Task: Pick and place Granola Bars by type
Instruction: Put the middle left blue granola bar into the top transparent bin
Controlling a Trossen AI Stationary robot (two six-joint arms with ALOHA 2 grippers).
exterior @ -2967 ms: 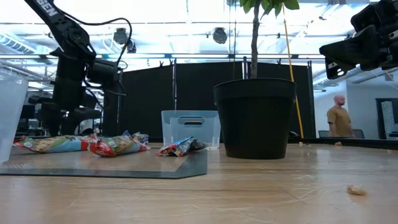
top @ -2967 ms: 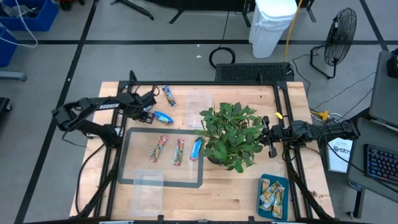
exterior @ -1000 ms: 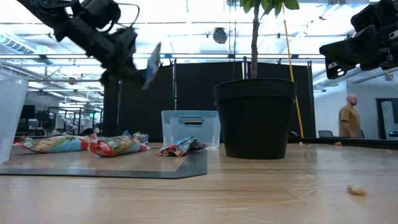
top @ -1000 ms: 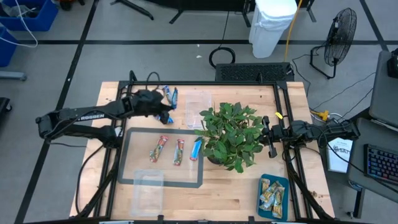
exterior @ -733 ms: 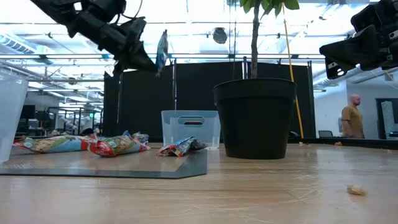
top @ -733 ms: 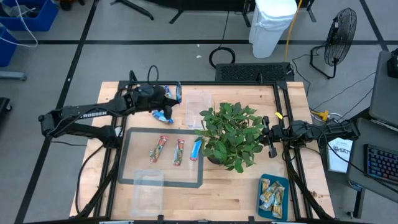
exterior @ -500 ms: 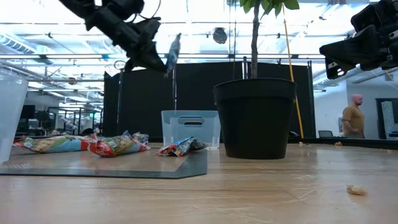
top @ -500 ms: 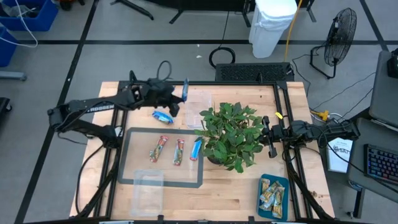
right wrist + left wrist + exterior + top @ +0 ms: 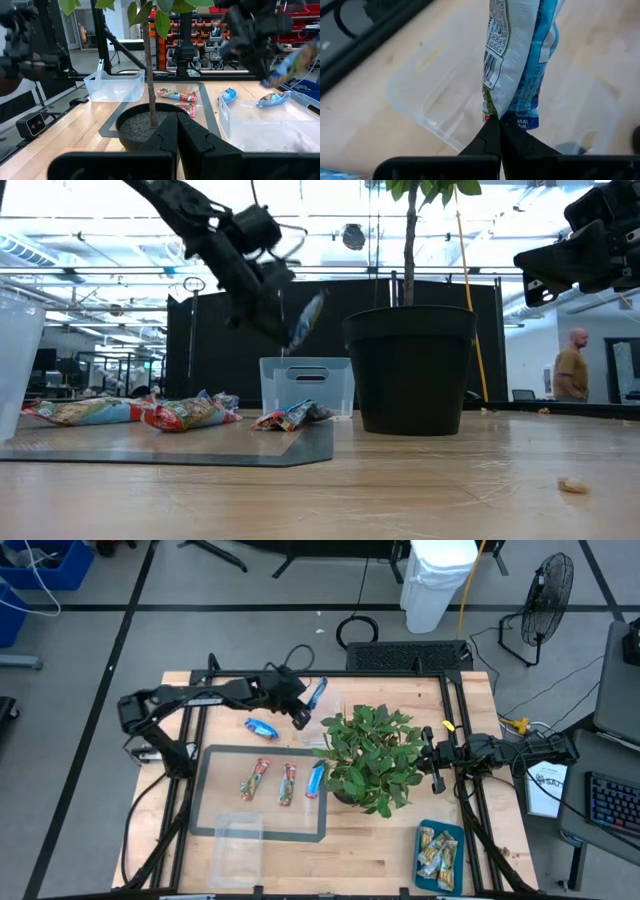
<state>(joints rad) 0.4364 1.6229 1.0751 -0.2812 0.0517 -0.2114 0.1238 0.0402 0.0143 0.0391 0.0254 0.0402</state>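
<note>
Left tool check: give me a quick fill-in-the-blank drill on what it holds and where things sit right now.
1. The left tool is shut on a granola bar in a ____ wrapper.
2. That bar hangs above a clear ____.
3. The right tool waits beside the potted ____.
4. The teal tray holds bars in ____-and-beige wrappers.

Missing words: blue; tub; plant; green

A potted plant (image 9: 368, 758) stands mid-bench (image 9: 380, 850), a clear tub (image 9: 322, 706) just beyond it, a teal tray (image 9: 440, 830) at the near right corner.
</note>
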